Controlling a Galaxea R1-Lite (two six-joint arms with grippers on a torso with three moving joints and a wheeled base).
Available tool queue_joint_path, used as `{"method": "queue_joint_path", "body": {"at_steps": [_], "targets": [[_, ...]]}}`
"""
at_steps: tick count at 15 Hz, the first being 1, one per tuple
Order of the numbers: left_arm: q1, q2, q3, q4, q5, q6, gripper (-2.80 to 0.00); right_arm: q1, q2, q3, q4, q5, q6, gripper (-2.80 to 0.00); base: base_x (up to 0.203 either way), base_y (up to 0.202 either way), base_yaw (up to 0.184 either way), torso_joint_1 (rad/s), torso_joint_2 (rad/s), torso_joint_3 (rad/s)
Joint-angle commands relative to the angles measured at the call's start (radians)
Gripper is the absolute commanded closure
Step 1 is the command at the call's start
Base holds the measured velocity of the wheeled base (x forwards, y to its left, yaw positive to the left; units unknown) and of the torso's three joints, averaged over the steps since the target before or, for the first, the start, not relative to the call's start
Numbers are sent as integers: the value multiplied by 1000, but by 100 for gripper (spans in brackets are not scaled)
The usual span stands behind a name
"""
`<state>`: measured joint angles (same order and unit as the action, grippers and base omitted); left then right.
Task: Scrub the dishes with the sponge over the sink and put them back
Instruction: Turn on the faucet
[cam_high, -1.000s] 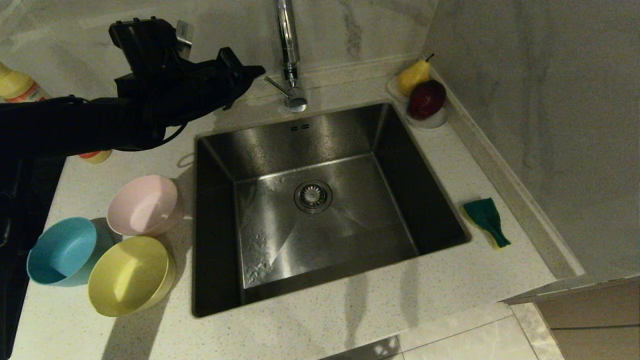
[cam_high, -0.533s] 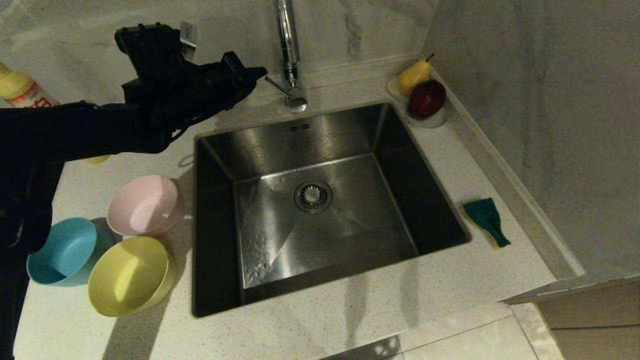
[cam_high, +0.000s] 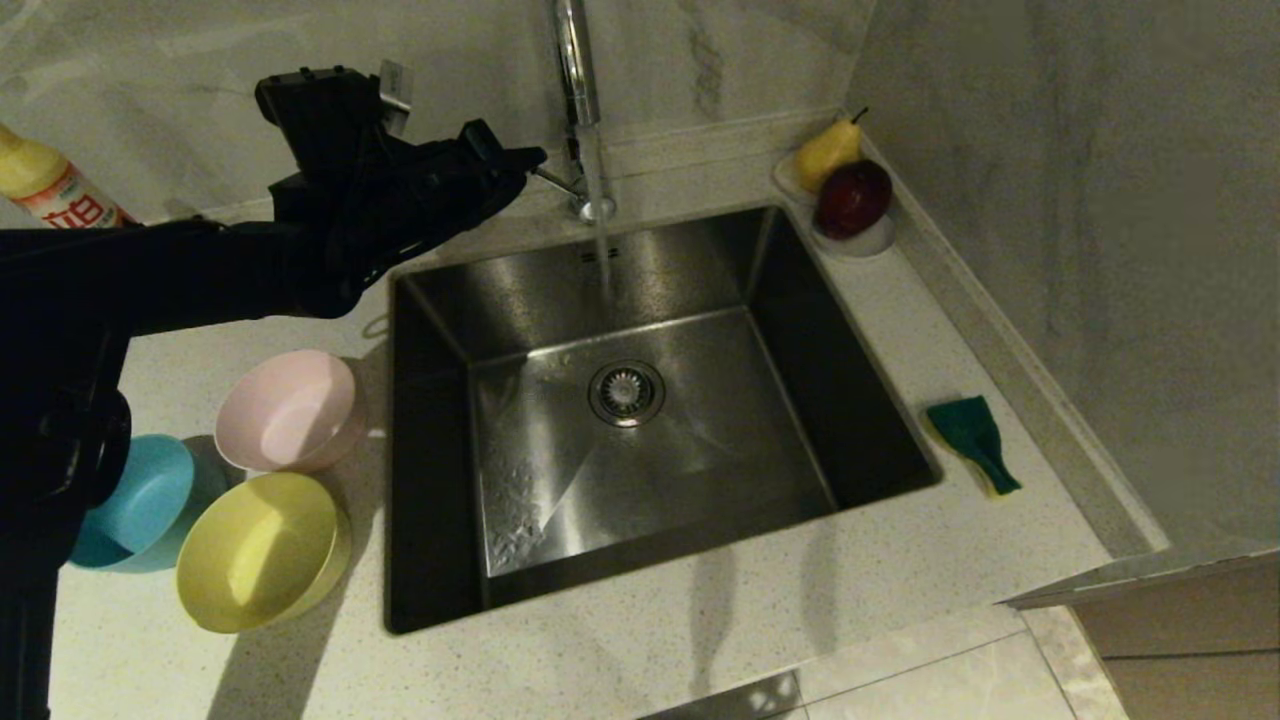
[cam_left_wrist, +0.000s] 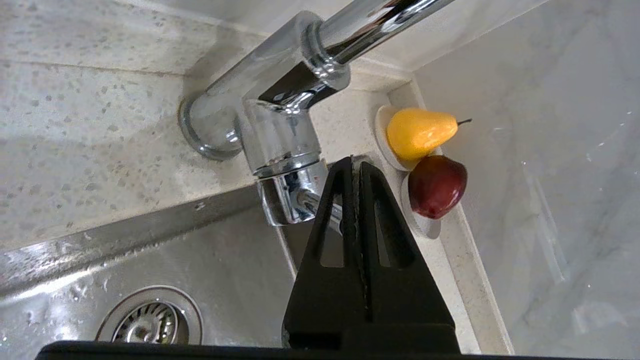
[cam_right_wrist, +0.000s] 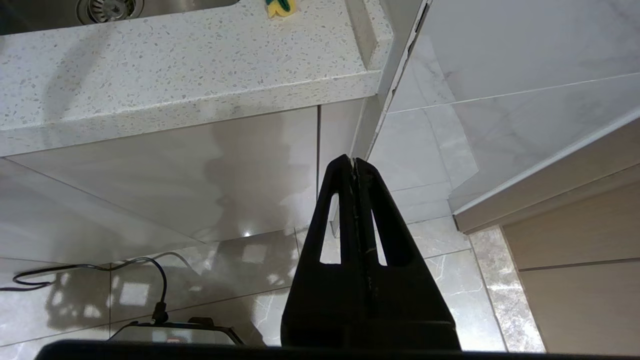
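Three bowls (cam_high: 270, 480) near sink (cam_high: 640, 420) rim, left tool (cam_high: 535, 157) closed at faucet lever (cam_high: 555, 178)

- A home kitchen: a steel sink (cam_high: 640, 400) is set into a speckled stone desk (cam_high: 700, 640), with a chrome tap (cam_high: 580, 110) running water at its back edge.
- Marble-look walls meet at the desk's far right corner, where a pear (cam_high: 826, 150) and an apple (cam_high: 852, 198) sit on small dishes.
- Plastic bowls (cam_high: 285, 410) stand by the sink's left edge; a sponge (cam_high: 972, 438) lies by its right.

The bottle (cam_high: 50, 185) carries a red-and-white label — its characters too small to read.
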<state>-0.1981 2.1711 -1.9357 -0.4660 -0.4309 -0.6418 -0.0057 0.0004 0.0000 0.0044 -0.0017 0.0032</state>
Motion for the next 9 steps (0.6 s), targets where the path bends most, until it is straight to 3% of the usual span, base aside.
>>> {"method": "queue_joint_path", "body": {"at_steps": [1,5,9], "targets": [[0,-15,2,4,0,-5,0,0,1,0,0,0,0,0,0,0,0,0,0,0],[0,-56,44,30,4,-5,0,0,1,0,0,0,0,0,0,0,0,0,0,0],[-16,-79,179,1,7,11,0,0,0,0,0,0,0,0,0,0,0,0,0,0]]}}
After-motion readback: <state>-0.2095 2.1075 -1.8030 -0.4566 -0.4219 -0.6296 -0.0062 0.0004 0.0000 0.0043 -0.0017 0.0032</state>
